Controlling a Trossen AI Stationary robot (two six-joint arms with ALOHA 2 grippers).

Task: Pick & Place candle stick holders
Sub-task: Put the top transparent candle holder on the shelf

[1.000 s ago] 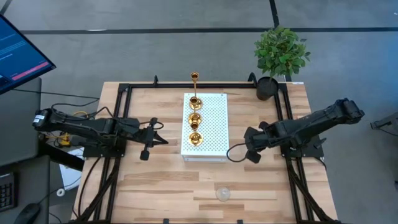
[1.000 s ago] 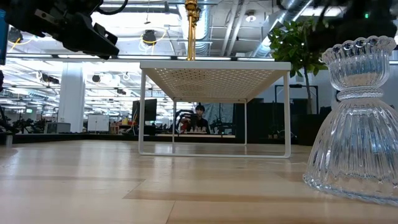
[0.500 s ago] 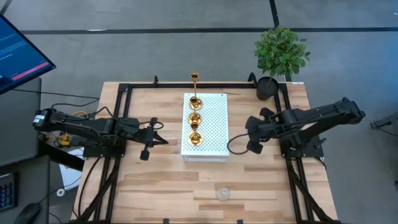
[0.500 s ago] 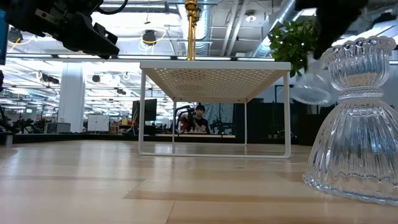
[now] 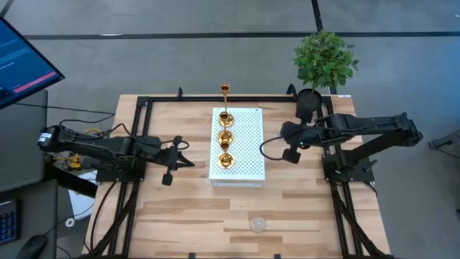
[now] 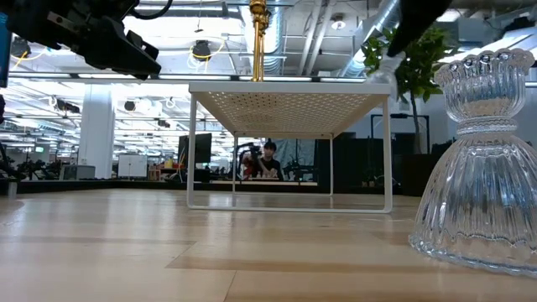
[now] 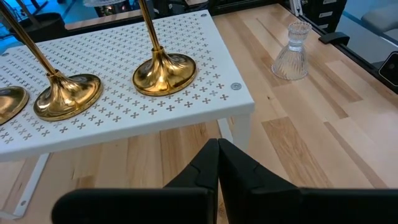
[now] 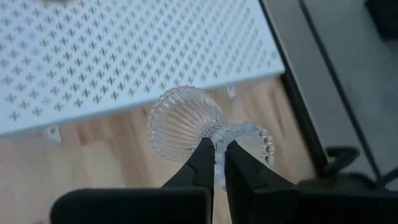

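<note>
A white perforated rack [image 5: 244, 147] stands mid-table with three gold candle stick holders [image 5: 225, 134] in a row along its left side. The far one has a tall thin stem [image 5: 225, 90]. A clear glass holder [image 5: 257, 224] stands upright on its base near the table's front edge and shows large in the low view [image 6: 482, 159]. My right gripper [image 5: 282, 142] hangs just right of the rack, shut on a second clear glass holder [image 8: 186, 127]. My left gripper [image 5: 180, 152] waits shut, left of the rack. My right gripper pinches the glass holder's narrow waist [image 8: 217, 140] between its two fingers. The fingers slant down from the table's right side and lie across the holder. The holder is lifted clear and tipped on its side, its flared ribbed base [image 8: 180, 124] toward the rack's edge.
A potted plant [image 5: 325, 61] in a black pot [image 5: 309, 101] stands at the table's far right corner. Black frame rails [image 5: 140, 129] run along the table's sides. A monitor [image 5: 21, 65] sits off the left. A person [image 6: 268, 159] sits far off in the room.
My right gripper has risen and gone toward the table's far edge beside the rack, rolling its wrist. The glass holder has come up with it, still held, and now hangs well higher than the rack's top.
</note>
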